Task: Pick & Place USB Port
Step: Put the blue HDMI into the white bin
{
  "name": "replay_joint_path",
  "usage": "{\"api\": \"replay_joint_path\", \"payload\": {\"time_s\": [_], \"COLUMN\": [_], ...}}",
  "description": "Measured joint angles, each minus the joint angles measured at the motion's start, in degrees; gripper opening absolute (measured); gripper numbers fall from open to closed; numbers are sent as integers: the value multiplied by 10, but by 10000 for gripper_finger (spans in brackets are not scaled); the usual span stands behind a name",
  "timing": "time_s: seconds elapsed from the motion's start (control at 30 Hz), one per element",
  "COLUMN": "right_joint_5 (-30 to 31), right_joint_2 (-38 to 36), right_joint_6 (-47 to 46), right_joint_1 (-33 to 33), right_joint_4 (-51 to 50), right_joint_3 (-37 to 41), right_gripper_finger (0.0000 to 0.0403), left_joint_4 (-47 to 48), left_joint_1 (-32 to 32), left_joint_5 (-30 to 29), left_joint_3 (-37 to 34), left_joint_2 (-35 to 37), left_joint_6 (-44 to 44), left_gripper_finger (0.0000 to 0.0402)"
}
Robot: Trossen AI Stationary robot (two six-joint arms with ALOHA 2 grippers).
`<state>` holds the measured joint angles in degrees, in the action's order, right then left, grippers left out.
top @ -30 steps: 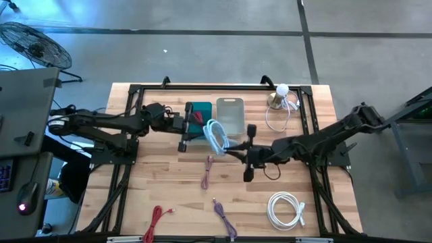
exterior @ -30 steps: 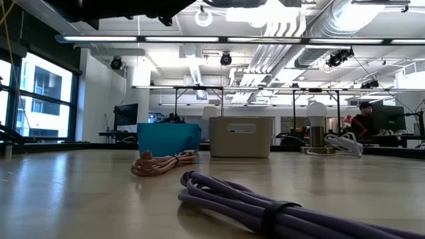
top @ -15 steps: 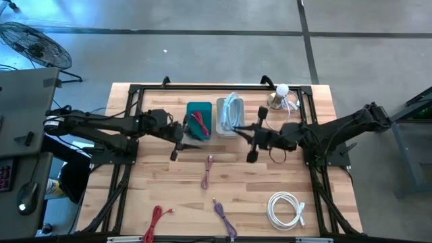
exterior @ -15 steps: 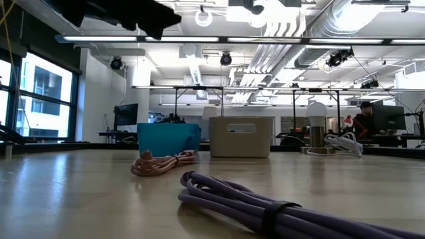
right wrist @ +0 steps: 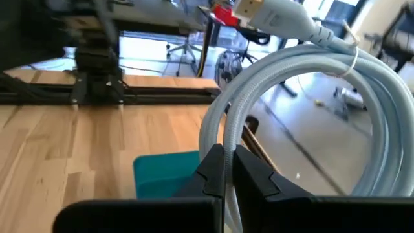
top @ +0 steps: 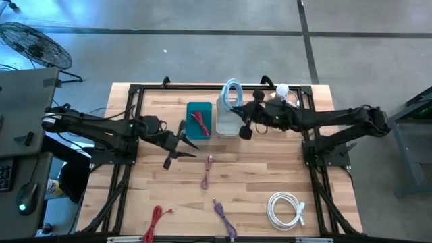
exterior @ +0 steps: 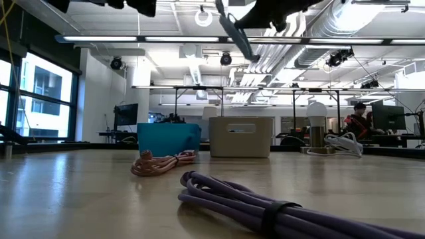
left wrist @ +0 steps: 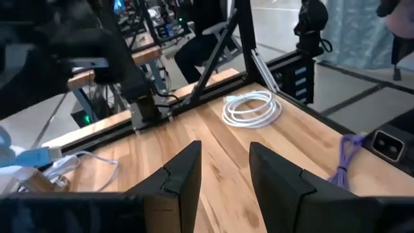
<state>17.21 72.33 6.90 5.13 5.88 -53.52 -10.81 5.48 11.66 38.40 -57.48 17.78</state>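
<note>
A coiled light-blue USB cable (top: 231, 94) is lifted by my right gripper (top: 239, 116), which is shut on it above the clear bin (top: 229, 127) near the table's far edge. In the right wrist view the coil (right wrist: 304, 84) arcs up from the fingers, its plug (right wrist: 253, 9) uppermost. The teal bin (top: 198, 112) to the left holds a red cable (top: 200, 123). My left gripper (top: 179, 144) hovers open, just toward the near edge from the teal bin, touching nothing. My right gripper pinches a single strand of the coil between its two fingers, the other turns free of them. The fingers come level from the table's right side. The coil is lifted clear, standing above the fingers over the clear bin.
On the table lie a pink cable (top: 208, 171), a purple cable (top: 223, 212), a red cable (top: 156, 221) and a white coil (top: 286, 208). A lamp with a white cord (top: 281, 96) stands at the far right corner. A black frame (top: 135, 108) borders the work area.
My right gripper has carried the light-blue coil from the table's middle toward the far edge, and it now stands over the clear bin. My left gripper has drawn back from the teal bin toward the near edge.
</note>
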Motion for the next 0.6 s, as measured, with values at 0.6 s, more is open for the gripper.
{"api": "replay_joint_path", "payload": {"time_s": [0.6], "right_joint_5": [-52], "right_joint_2": [114], "right_joint_6": [-130], "right_joint_1": [42], "right_joint_4": [-17], "right_joint_3": [0], "right_gripper_finger": [5], "left_joint_4": [20], "left_joint_1": [10], "left_joint_5": [-22], "left_joint_3": [0], "left_joint_2": [9], "left_joint_6": [4], "left_gripper_finger": [126]}}
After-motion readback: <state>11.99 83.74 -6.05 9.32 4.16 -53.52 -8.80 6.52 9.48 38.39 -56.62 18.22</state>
